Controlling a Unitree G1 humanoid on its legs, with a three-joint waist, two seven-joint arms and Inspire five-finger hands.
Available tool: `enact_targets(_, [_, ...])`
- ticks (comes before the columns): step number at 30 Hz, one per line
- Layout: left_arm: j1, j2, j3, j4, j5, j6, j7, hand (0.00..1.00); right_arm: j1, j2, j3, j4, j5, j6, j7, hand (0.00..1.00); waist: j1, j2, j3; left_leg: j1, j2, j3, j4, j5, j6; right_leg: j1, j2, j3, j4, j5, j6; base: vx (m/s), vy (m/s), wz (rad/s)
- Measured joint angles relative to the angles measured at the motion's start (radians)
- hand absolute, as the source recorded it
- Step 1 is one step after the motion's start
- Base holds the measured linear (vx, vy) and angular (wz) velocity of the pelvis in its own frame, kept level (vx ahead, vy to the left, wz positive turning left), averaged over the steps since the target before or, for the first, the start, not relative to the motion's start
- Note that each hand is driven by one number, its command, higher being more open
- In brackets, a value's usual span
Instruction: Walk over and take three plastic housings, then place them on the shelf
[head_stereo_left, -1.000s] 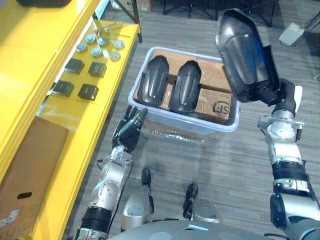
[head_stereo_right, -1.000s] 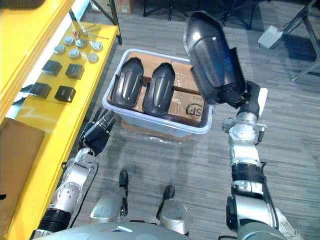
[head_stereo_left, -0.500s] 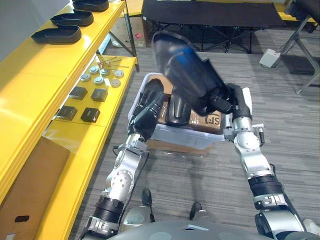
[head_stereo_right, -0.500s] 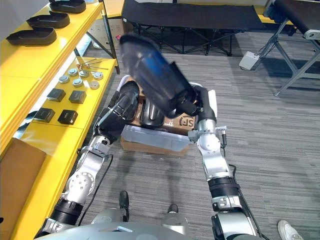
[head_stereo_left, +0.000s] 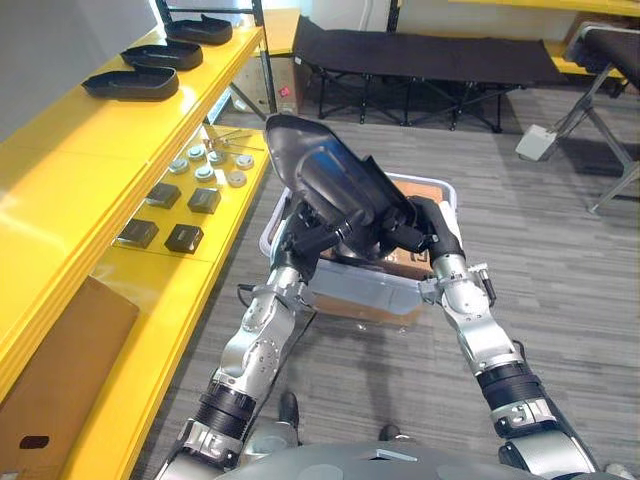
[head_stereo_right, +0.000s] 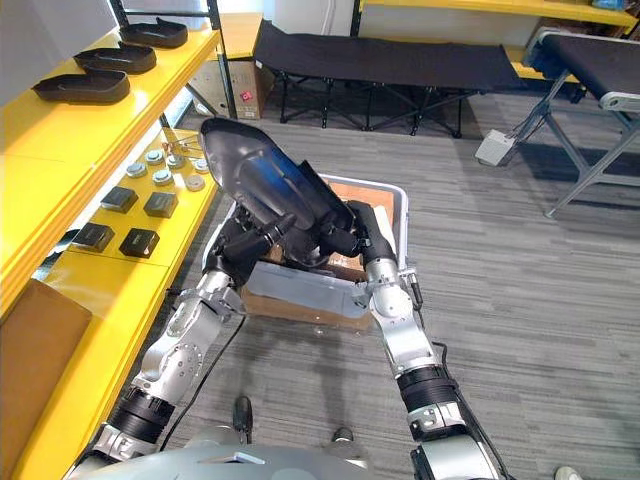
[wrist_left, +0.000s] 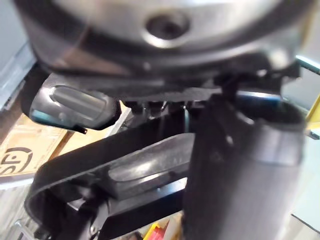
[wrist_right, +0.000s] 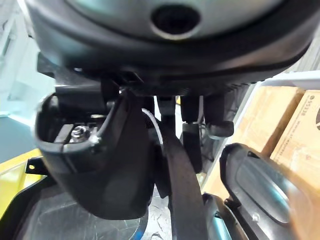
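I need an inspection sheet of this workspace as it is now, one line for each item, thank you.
surface: yellow shelf; grey carpet floor.
job's things: one black housing raised over the bin; another housing lies in the bin; three black shells on the shelf's top level.
clutter: small black boxes, round metal pieces and a cardboard box on the lower level.
robot hands: right robot hand shut on the raised housing; left robot hand under it, grip hidden.
cables: thin ones along the robot arms.
surroundings: folding cot behind.
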Motion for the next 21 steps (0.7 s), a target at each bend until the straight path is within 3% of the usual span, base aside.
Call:
enact_targets(5, [0.0, 0.008, -0.012, 0.009, -0.001, 0.001, 0.027, 1.0, 0.044, 0.01, 0.034, 0.009, 0.012, -0.007, 0.002, 0.0, 0.003, -0.003, -0.002, 0.0, 0.0, -0.002, 0.0, -0.005, -0.004, 0.001, 0.0, -0.001, 0.0, 0.001, 0.0, 0.0, 0.0, 0.0])
enact_targets(10, [0.0, 0.015, -0.013, 0.025, -0.01, 0.001, 0.044, 1.0, 0.065, 0.036, 0.078, 0.052, 0.051, -0.048, 0.044, 0.0, 0.003, -0.029, -0.02, -0.002, 0.0, -0.002, 0.0, -0.006, -0.005, -0.001, 0.0, -0.003, -0.001, 0.0, -0.001, 0.0, 0.0, 0.0])
enact_targets(11, [0.001, 0.015, -0.011, 0.025, -0.016, 0.001, 0.053, 0.0, 0.076, 0.038, 0.088, 0.053, 0.058, -0.062, 0.048, 0.0, 0.004, -0.034, -0.023, -0.002, -0.001, -0.002, 0.0, -0.006, -0.004, -0.001, 0.0, -0.003, -0.001, 0.0, -0.001, 0.0, 0.0, 0.0])
enact_targets(14, [0.002, 0.016, -0.011, 0.025, -0.049, 0.001, 0.058, 0.0, 0.097, 0.045, 0.111, 0.052, 0.075, -0.1, 0.077, 0.0, 0.007, -0.039, -0.027, -0.003, -0.001, -0.004, 0.0, -0.006, -0.004, 0.0, 0.0, -0.005, -0.001, 0.0, -0.001, 0.0, 0.0, 0.0])
enact_targets(21, [0.005, 0.021, -0.002, 0.067, -0.141, -0.002, 0.023, 0.0, 0.122, 0.045, 0.119, 0.052, 0.074, -0.124, 0.081, 0.0, 0.006, -0.039, -0.028, -0.002, -0.001, -0.006, 0.0, -0.008, -0.007, 0.002, 0.001, -0.005, -0.001, 0.0, -0.001, 0.0, 0.0, 0.0])
